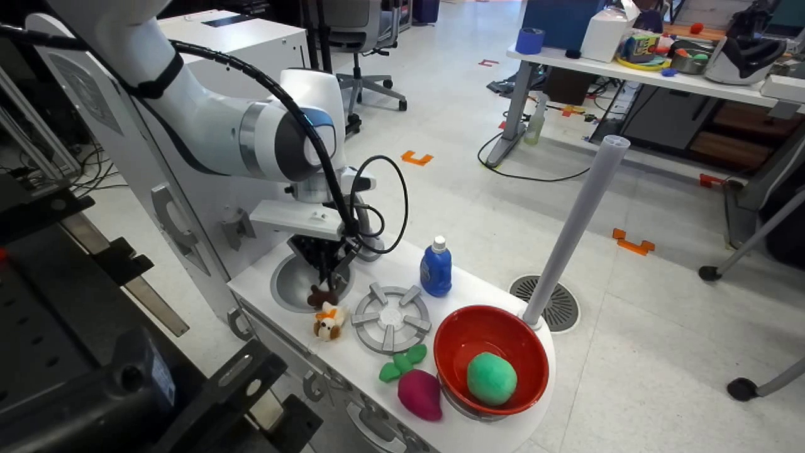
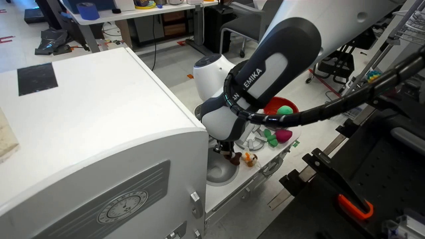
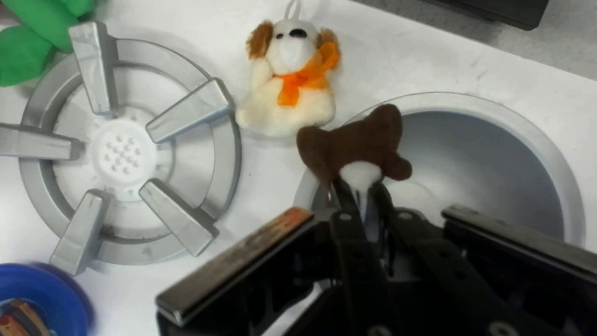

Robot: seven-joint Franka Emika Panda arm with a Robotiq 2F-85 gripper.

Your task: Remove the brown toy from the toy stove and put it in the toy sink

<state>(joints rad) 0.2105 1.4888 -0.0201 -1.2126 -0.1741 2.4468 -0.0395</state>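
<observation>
My gripper [image 3: 363, 189] is shut on the brown toy [image 3: 359, 140], a small plush with a white patch between the fingertips. The toy hangs from the fingertips over the rim of the round grey sink [image 3: 494, 158], partly above the basin. In both exterior views the brown toy [image 1: 322, 296] [image 2: 235, 158] is under the gripper [image 1: 327, 277] at the sink's edge on the stove side. The sink [image 1: 290, 286] [image 2: 220, 171] is partly covered by the arm in an exterior view. The toy stove burner [image 1: 390, 319] [image 3: 121, 149] bears nothing.
A cream dog toy with an orange scarf [image 1: 328, 324] [image 3: 289, 88] lies close beside the brown toy. A blue bottle [image 1: 436, 267], a purple beet [image 1: 420, 395] and a red bowl [image 1: 453, 327] with a green ball [image 1: 490, 377] stand around the burner. The faucet [image 1: 371, 242] is behind the sink.
</observation>
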